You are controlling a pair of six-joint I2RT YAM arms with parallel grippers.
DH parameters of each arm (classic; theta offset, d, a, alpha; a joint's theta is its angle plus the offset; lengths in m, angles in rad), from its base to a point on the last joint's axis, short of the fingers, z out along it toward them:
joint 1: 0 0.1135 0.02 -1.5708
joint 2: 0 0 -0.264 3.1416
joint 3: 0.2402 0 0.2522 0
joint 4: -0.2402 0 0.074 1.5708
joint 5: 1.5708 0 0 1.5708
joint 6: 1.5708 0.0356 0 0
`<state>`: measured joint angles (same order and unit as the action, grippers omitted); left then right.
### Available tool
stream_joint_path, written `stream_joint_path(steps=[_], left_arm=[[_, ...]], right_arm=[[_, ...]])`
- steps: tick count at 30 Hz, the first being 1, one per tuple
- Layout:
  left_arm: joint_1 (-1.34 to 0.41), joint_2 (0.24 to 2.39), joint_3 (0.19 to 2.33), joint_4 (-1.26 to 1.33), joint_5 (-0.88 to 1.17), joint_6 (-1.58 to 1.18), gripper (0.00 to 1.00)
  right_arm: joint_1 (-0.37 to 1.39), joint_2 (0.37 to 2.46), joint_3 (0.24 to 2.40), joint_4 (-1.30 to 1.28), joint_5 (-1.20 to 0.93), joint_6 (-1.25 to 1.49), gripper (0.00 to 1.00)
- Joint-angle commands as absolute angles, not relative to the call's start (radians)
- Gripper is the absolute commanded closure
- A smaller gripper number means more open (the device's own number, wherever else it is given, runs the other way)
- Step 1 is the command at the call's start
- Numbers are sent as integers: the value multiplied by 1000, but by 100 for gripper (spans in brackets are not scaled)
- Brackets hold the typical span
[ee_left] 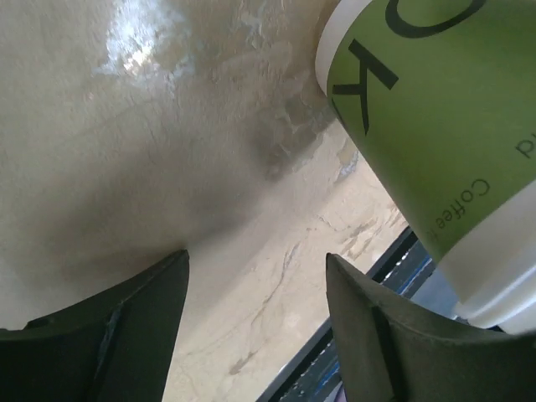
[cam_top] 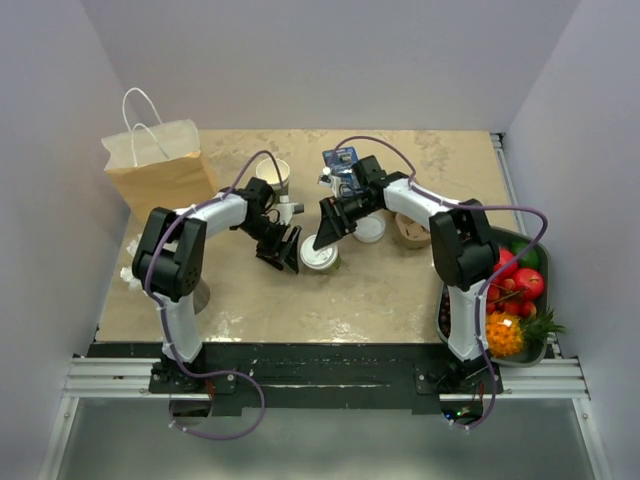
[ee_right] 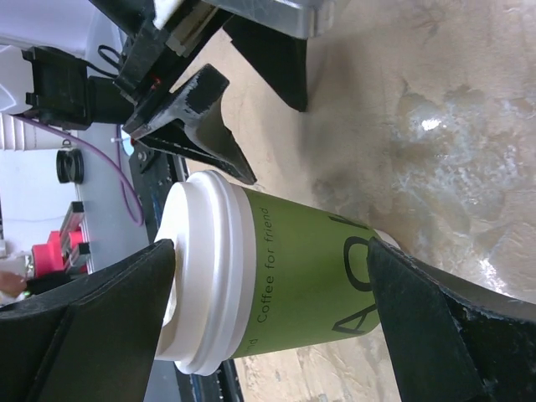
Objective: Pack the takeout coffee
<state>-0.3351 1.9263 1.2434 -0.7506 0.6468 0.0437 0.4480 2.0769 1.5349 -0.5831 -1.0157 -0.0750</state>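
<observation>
The takeout coffee [cam_top: 319, 258] stands upright near the table's middle, olive-green with a white lid. In the right wrist view the takeout coffee [ee_right: 293, 285] shows between the spread fingers of my right gripper [ee_right: 272, 243], which do not press on it. From above, my right gripper [cam_top: 328, 232] hangs open just behind the cup. My left gripper [cam_top: 283, 250] is open just left of the cup. In the left wrist view nothing lies between the fingers of the left gripper [ee_left: 256, 254], and the cup [ee_left: 435, 109] rises beside the right finger [ee_left: 377, 327].
A brown paper bag [cam_top: 160, 165] with white handles stands at the back left. A lidless white cup [cam_top: 272, 175] stands behind the left gripper. A loose white lid [cam_top: 370, 228] and a brown holder [cam_top: 410, 232] lie right of centre. A fruit tray [cam_top: 446, 315] sits at the right edge.
</observation>
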Motion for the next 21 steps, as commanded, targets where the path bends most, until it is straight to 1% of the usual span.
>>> stream_joint_path(steps=[1,2,5,10,14,21], left_arm=[[-339,1893,1330,-672,696,86,29],[-337,1887,1353,-663,748,87,29],[-333,1864,1367,-647,802,87,28],[-319,1830,1335,-683,813,124,28],[-318,1801,1313,-686,828,147,28],[-318,1717,1278,-652,776,241,28]], right_arm=[[434,2094,1586,-610,-1052,-138,3],[433,2095,1589,-612,-1061,-138,3],[433,2105,1603,-623,-1077,-138,3],[423,2109,1621,-663,-1106,-193,3],[411,2120,1657,-750,-1123,-265,2],[377,2134,1733,-759,-1154,-307,1]])
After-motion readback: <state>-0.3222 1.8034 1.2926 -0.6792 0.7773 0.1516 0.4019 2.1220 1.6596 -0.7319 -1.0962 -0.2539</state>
